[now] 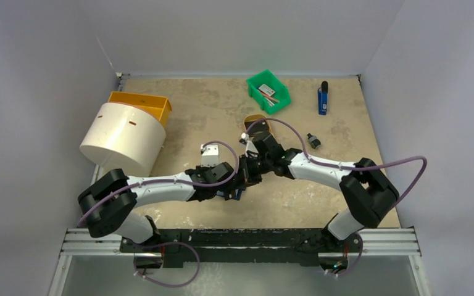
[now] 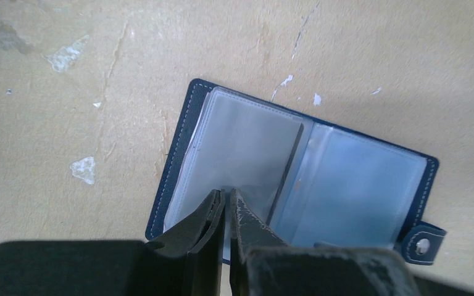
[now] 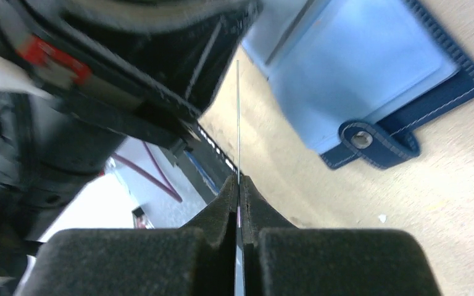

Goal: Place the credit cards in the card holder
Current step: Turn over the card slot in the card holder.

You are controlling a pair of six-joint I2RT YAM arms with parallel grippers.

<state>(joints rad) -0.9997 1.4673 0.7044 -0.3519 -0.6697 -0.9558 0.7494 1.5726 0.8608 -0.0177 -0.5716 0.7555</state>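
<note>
The navy card holder lies open on the table, its clear plastic sleeves and pale blue lining showing and its snap tab at the right. My left gripper is nearly shut above a clear sleeve. In the right wrist view a credit card stands edge-on as a thin line, with my right gripper shut on it, just left of the card holder. From above, both grippers meet at mid-table, covering most of the holder.
A green bin with small items and a blue object sit at the back. A tan oval tray is behind the right wrist. A small black part lies to the right. A white cylinder and an orange bin stand at left.
</note>
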